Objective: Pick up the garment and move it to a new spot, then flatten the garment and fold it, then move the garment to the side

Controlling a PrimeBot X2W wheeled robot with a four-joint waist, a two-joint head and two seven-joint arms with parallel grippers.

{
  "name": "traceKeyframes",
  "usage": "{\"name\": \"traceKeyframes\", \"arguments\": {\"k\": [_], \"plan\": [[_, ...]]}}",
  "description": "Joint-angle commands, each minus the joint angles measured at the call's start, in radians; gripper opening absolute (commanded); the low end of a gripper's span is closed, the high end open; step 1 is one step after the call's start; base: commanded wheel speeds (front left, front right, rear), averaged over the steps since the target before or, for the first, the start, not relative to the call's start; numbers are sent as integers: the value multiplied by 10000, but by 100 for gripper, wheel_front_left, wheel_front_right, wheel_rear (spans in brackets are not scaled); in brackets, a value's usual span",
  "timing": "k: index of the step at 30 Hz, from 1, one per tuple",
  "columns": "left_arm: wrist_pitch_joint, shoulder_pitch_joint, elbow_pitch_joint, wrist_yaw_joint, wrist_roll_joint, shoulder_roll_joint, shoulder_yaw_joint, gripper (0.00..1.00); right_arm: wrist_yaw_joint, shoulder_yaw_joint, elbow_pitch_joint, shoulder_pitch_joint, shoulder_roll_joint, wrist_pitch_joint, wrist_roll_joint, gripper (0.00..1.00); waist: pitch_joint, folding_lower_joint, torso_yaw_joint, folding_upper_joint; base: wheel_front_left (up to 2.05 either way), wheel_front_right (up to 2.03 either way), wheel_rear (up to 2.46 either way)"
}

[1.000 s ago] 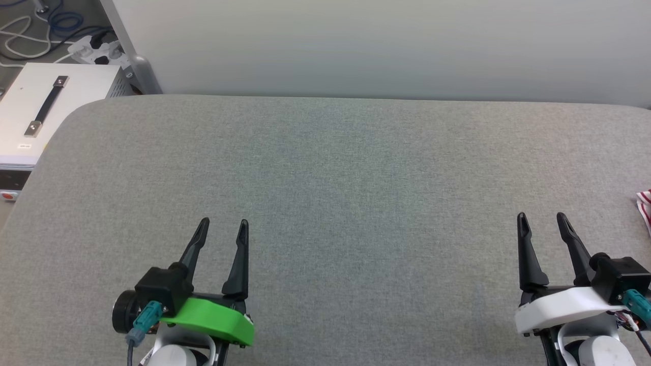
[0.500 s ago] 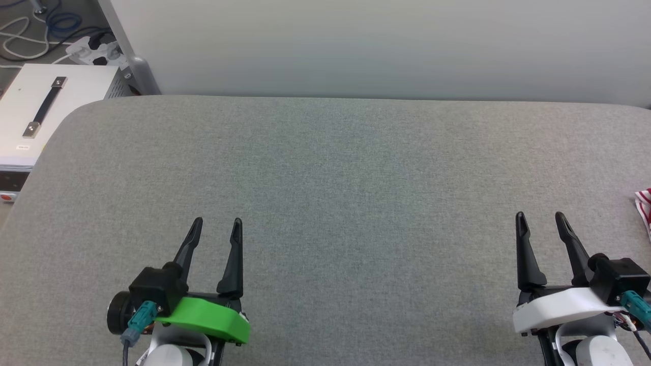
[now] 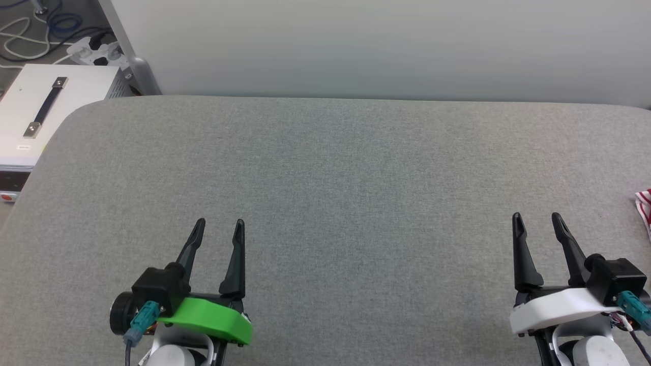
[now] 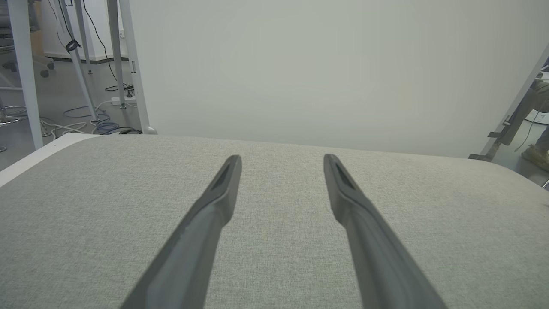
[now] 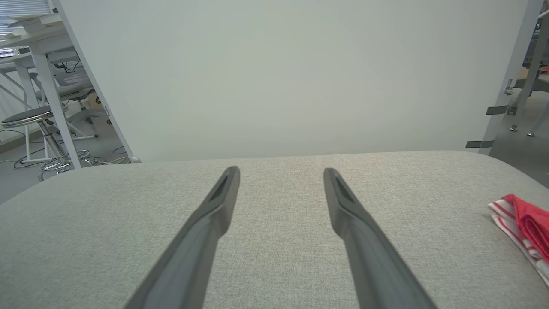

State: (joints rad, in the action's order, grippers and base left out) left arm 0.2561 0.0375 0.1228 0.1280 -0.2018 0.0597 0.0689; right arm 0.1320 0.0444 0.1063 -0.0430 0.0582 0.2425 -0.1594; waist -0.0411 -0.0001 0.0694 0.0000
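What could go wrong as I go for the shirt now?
1. The shirt lies mostly past the head view's right edge, so a grasp point is hard to judge; the open right end effector might catch only striped trim.
2. It seems close to the table edge; a nudge could push it off.

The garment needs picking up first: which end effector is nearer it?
Right. The right end effector is close by, left of the garment; the left end effector is much farther left.
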Motion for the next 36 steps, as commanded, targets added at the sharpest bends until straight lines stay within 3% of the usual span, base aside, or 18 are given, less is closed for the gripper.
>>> {"name": "traceKeyframes", "arguments": {"k": [1, 15, 16, 36], "plan": [[57, -63, 45, 27, 104, -64, 20, 100, -13, -39, 28, -84, -57, 83, 63, 100, 5, 1, -3, 0, 0, 0, 0], [57, -47, 42, 27, 70, -73, 63, 100, -13, -72, 25, -93, -69, 105, 42, 100, -21, 1, -4, 0, 0, 0, 0], [-1, 0, 6, 0, 0, -6, 54, 0, 0, -65, 9, -1, -44, 13, 0, 0, -22, 1, -5, 0, 0, 0, 0], [-342, -45, -158, -163, 254, -10, -36, 0, -2, -115, -131, 55, -47, -312, 200, 0, 34, 1, -93, 0, 0, 0, 0]]}}
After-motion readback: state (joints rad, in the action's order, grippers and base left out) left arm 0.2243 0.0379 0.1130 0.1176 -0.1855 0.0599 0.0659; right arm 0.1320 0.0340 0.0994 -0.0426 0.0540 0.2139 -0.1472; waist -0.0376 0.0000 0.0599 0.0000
